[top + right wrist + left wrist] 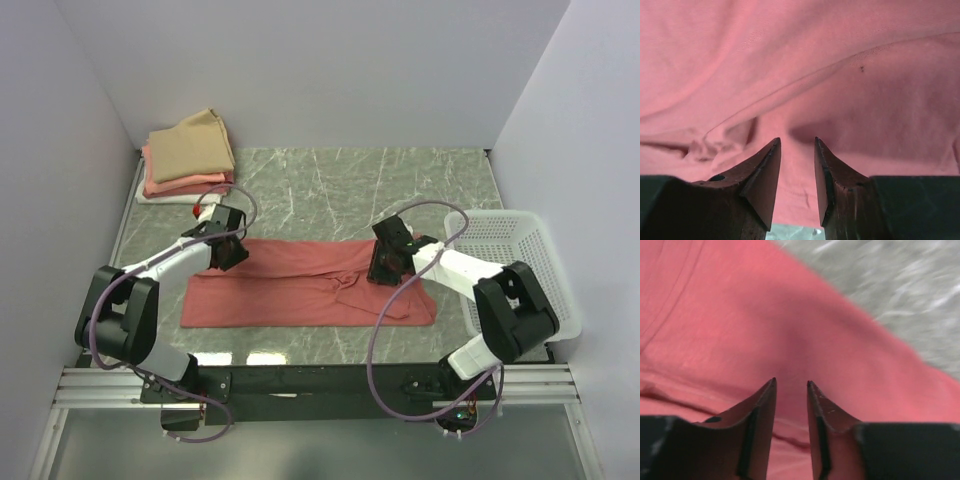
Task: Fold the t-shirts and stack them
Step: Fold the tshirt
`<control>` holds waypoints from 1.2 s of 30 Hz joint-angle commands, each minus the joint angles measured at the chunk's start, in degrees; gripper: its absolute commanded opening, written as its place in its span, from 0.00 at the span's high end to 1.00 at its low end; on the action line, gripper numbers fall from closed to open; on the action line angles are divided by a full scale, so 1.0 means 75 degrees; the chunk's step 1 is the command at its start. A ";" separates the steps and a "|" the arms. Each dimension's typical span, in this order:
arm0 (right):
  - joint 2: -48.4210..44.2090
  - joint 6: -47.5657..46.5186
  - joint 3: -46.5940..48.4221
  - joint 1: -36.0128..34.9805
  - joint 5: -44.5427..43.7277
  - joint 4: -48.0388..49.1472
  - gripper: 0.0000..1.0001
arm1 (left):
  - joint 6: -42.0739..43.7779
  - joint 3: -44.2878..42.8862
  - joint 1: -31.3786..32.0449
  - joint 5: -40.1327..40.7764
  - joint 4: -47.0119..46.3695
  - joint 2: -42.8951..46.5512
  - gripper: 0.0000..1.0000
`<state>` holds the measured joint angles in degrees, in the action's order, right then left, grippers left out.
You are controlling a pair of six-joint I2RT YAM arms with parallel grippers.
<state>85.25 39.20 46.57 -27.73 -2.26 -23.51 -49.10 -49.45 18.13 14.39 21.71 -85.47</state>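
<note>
Presently: salmon-red t-shirt [290, 290]; left claw [791, 381], right claw [796, 139] narrowly parted, empty; a shallow pinch may slip, bunching the fold.

The salmon-red t-shirt [765, 325] fills most of the frame, from the upper left down to the lower right. A stitched seam [675, 300] curves through the upper left corner, and soft creases run along the lower left. Grey marbled table [910, 285] shows in the upper right (blurred). At bottom centre the left gripper [791, 381] points at the cloth, its dark fingertips narrowly parted, with shirt showing in the gap.
</note>
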 commanded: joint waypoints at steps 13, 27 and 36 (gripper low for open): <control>0.1979 -0.0070 0.1172 0.0357 -0.0167 0.0416 0.60 | -0.0660 0.1987 0.0547 0.0109 -0.0798 0.0286 0.73; 0.5117 -0.1510 0.6069 0.0896 -0.0366 -0.1610 0.62 | -0.1796 0.3065 0.1846 -0.1086 -0.0833 0.1774 0.71; 0.6783 -0.2460 0.8731 0.0896 -0.0519 -0.2549 0.62 | -0.2277 0.3125 0.3580 -0.1450 -0.0552 0.2361 0.66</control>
<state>131.87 24.95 107.70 -21.23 -4.40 -38.96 -64.16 -26.89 41.60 6.81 13.47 -68.66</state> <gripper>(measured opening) 0.382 0.340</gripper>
